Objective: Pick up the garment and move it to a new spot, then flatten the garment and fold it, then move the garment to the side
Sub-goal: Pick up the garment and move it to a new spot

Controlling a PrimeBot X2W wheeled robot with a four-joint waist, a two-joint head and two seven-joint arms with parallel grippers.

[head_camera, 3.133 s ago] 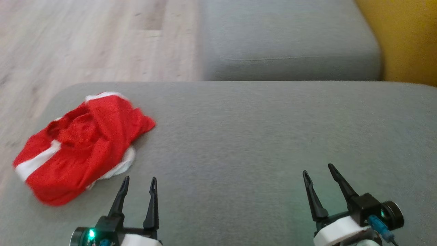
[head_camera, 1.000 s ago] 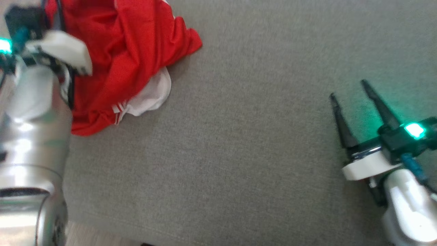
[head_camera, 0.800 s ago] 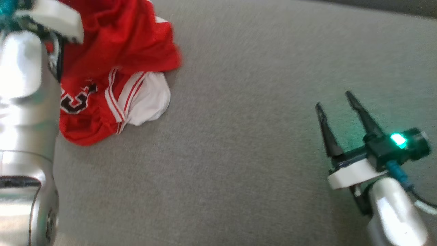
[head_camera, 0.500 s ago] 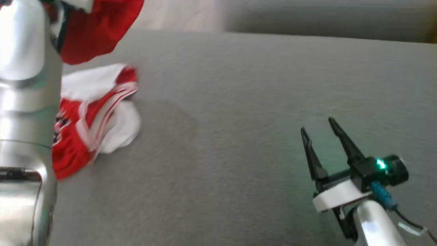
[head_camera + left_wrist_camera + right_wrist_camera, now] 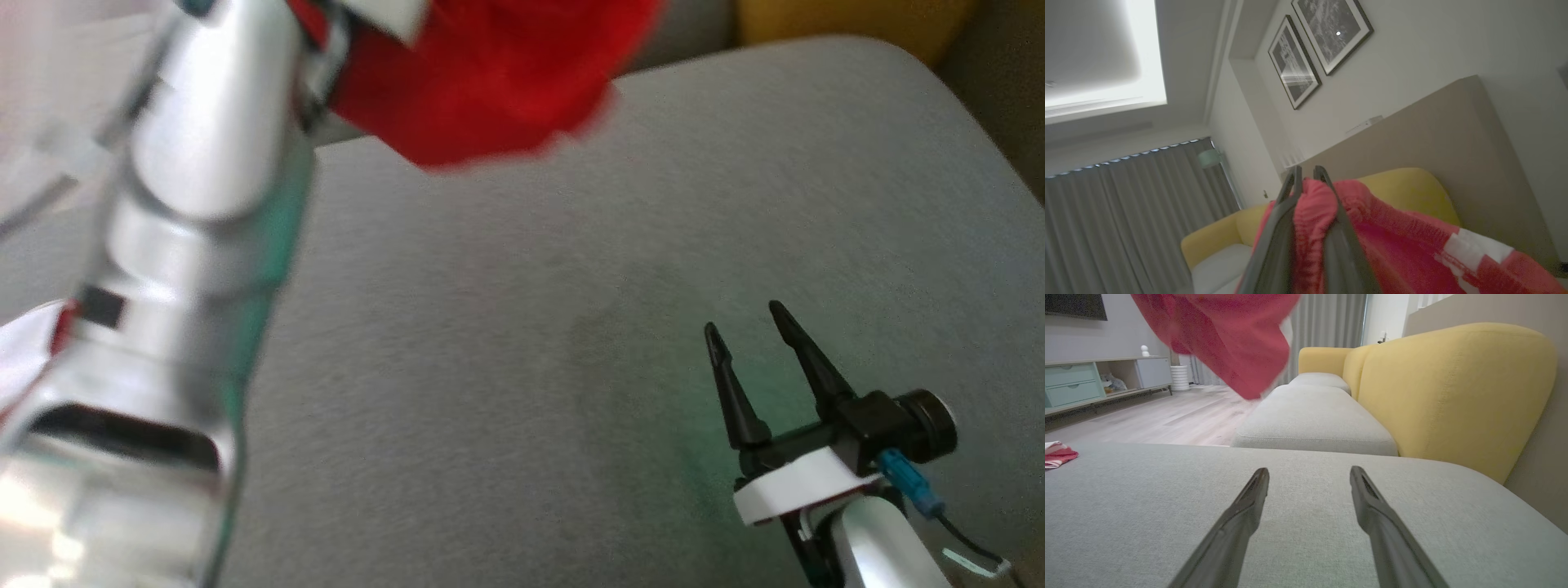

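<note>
Right wrist view: the right gripper (image 5: 1309, 471) hovers low over the flat grey fabric seat cushion (image 5: 1310, 539), jaws spread wide and empty, probably kept ready to help with flattening. Above the cushion's left side, the left gripper (image 5: 1306, 173) has its jaws clamped on a bunched fold of the red mesh garment with white trim (image 5: 1392, 245). The garment hangs in the air, seemingly mid-carry to a new spot. Beyond the cushion rises a yellow upholstered backrest (image 5: 1453, 388).

A home living room: yellow sofa (image 5: 1453, 392), framed pictures (image 5: 1331, 30), long curtains (image 5: 1135, 220), low sideboard (image 5: 1086, 381), wood floor (image 5: 1180, 416).
</note>
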